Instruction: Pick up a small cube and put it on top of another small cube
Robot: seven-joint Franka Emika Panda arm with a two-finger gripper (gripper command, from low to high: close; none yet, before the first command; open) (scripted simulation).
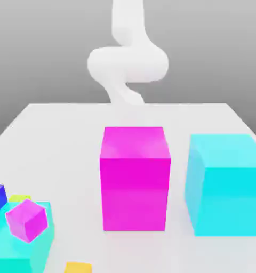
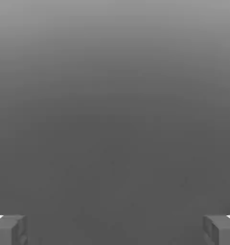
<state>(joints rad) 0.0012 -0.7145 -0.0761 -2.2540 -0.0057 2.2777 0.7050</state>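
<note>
Right, your gripper (image 2: 115, 229) has its fingers (image 2: 9, 229) spread wide on nothing, and the small magenta cube (image 1: 26, 219) sits on a cyan block (image 1: 23, 248) at the exterior view's lower left, well apart from the arm (image 1: 127, 61) at the table's (image 1: 61, 133) far edge.

3 big blocks (image 1: 134, 178) – 4 sm. cubes (image 1: 26, 219)
</note>
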